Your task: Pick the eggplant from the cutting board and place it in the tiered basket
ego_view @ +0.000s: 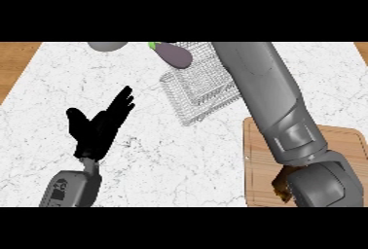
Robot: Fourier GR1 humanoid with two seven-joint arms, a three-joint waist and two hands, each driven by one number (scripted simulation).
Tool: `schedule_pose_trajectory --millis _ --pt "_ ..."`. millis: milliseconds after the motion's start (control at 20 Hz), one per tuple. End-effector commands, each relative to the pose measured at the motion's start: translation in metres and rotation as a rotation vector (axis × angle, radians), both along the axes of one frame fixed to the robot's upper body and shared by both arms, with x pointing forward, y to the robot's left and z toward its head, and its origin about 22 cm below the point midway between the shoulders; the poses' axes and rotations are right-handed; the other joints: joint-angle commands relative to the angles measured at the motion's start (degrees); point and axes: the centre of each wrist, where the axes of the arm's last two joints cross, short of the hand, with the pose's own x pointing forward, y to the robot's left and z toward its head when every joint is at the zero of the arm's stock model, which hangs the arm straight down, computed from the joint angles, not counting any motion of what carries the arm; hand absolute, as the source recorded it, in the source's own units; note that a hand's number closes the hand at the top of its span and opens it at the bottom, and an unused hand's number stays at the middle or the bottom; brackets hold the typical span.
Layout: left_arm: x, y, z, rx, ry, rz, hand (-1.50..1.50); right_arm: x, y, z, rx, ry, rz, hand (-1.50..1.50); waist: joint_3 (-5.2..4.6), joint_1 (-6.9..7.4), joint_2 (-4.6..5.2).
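Head view, single moment. The eggplant [174, 54], dark purple with a green stem end pointing to the view's left, lies on the upper part of the tiered basket [201, 92], a wire-mesh rack standing on the white marbled counter [179, 155]. The right forearm [277, 102] runs from the lower right corner diagonally up past the basket's right side to the top edge of the scene; the right hand itself is not visible, so the state of its fingers cannot be told, nor whether anything touches the eggplant from that side. The eggplant sits just beside the upper end of that forearm, on its left. The left hand [97, 129] shows at the lower left, black, palm spread, fingers [122, 104] straight and pointing up and to the right, thumb out to the left; it holds nothing. The eggplant is well apart from these fingertips, above and to the right of them, with bare counter between. The cutting board [345, 146], light wood, lies below the basket at the right, partly covered by the right forearm. A grey rounded object [108, 46] is cut off at the top edge, left of the eggplant; what it is cannot be told.
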Motion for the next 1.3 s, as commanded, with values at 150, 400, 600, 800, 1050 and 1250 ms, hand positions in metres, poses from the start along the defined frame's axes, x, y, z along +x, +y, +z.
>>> schedule_pose_trajectory --millis 150,400,600,800,1050,1250 --pt "0.000 -0.004 0.009 -0.019 0.011 -0.020 0.00 0.000 0.019 0.010 0.126 -0.137 -0.096 -1.50 -0.03 0.49 -0.17" --pt "-0.007 0.001 -0.019 -0.006 0.016 0.011 0.00 0.010 -0.020 0.038 0.267 -0.072 -0.236 -1.50 -0.03 -1.40 -0.29" --pt "-0.006 0.009 -0.013 -0.005 0.013 0.035 0.00 0.023 -0.083 0.014 0.261 -0.037 -0.350 -1.50 0.01 -2.03 -0.38" --pt "-0.012 0.016 -0.015 0.009 0.022 0.059 0.00 0.022 -0.146 0.011 0.179 0.006 -0.369 -1.50 0.03 -2.87 -0.88" --pt "-0.012 0.022 -0.001 -0.008 0.016 0.042 0.00 0.004 -0.257 0.021 0.133 0.024 -0.274 -1.50 0.08 -3.00 -0.84" --pt "-0.010 0.015 -0.009 -0.012 0.017 0.068 0.00 -0.022 -0.324 0.014 0.065 0.040 -0.195 -1.50 0.07 -3.94 -0.97"
